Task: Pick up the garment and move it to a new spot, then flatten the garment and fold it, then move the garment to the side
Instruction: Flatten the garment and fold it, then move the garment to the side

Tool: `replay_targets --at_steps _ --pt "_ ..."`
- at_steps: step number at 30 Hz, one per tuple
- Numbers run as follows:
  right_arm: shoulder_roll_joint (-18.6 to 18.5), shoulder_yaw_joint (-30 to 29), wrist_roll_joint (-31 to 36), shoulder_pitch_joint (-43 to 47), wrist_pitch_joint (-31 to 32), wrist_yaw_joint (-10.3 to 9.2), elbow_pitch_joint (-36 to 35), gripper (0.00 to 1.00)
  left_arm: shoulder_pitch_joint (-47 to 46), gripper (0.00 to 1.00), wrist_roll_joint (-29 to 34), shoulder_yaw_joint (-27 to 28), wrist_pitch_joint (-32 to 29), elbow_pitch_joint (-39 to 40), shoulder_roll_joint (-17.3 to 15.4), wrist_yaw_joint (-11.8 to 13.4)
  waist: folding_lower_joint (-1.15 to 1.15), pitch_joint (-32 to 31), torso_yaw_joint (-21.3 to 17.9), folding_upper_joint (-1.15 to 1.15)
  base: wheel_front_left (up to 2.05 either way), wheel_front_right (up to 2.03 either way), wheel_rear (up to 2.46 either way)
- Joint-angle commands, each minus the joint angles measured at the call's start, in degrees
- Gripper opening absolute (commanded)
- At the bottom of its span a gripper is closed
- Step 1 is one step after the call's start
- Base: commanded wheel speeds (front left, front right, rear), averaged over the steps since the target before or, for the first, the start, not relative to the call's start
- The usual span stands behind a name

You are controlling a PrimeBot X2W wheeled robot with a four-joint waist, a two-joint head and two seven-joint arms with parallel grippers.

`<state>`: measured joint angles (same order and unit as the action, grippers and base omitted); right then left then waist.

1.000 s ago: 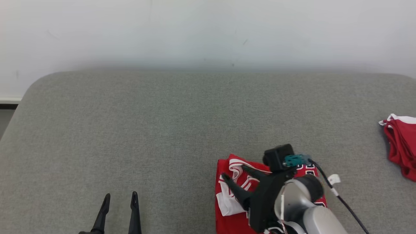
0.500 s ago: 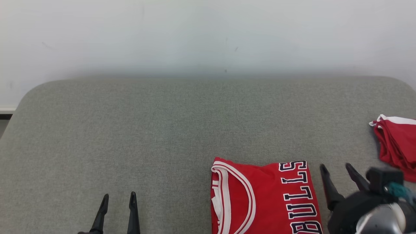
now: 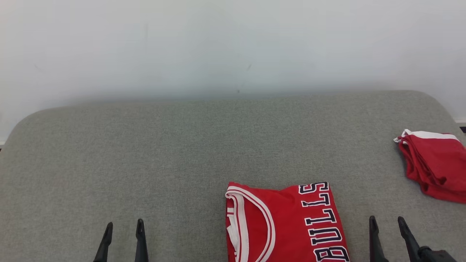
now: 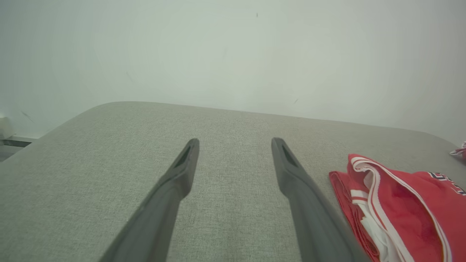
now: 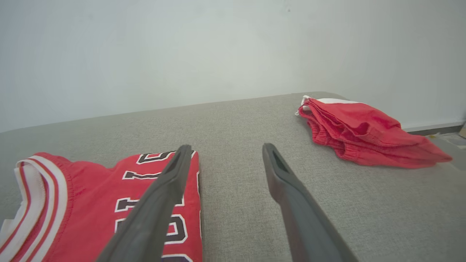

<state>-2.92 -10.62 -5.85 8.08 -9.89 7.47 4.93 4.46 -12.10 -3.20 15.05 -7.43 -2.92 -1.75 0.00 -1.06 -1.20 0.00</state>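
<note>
The garment (image 3: 284, 222), a red jersey with white trim and dark lettering, lies folded flat on the grey padded table (image 3: 182, 153) near its front edge. It also shows in the left wrist view, garment (image 4: 400, 203), and the right wrist view, garment (image 5: 94, 211). My right gripper (image 3: 386, 220) stands open just right of the jersey, nothing between its fingers; right gripper (image 5: 224, 152) hovers beside the jersey's right edge. My left gripper (image 3: 123, 226) is open and empty at the lower left, well clear of the jersey; left gripper (image 4: 235, 142) points over bare fabric.
A second red garment (image 3: 433, 163) with a white band lies bunched at the table's right edge, red garment (image 5: 364, 131). A pale wall (image 3: 233, 43) rises behind the table. The table's rounded corners show at far left and far right.
My right gripper moved sideways off the jersey and drew back to the lower right, leaving the jersey flat and folded. The head camera has shifted, so the whole scene slid left and down.
</note>
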Motion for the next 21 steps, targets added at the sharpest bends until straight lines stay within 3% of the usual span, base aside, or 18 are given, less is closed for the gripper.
replay_targets --at_steps 1,7,21 --pt "0.1 0.3 0.4 0.5 -0.7 0.04 0.5 1.00 0.6 1.00 0.5 0.2 0.1 0.2 0.1 0.2 0.00 -0.5 -0.7 0.00 0.00 0.00 0.00" --pt "0.1 3.1 3.2 -0.6 -4.5 0.03 3.5 1.00 1.0 1.00 0.8 1.5 0.1 0.9 0.1 0.6 0.00 -1.4 -2.3 0.00 0.00 0.00 0.00" --pt "-0.8 7.7 2.7 -2.8 -5.2 0.04 2.5 1.00 3.6 1.00 3.7 4.2 0.1 2.6 0.1 0.4 0.00 -1.9 -3.2 0.00 0.00 0.00 0.00"
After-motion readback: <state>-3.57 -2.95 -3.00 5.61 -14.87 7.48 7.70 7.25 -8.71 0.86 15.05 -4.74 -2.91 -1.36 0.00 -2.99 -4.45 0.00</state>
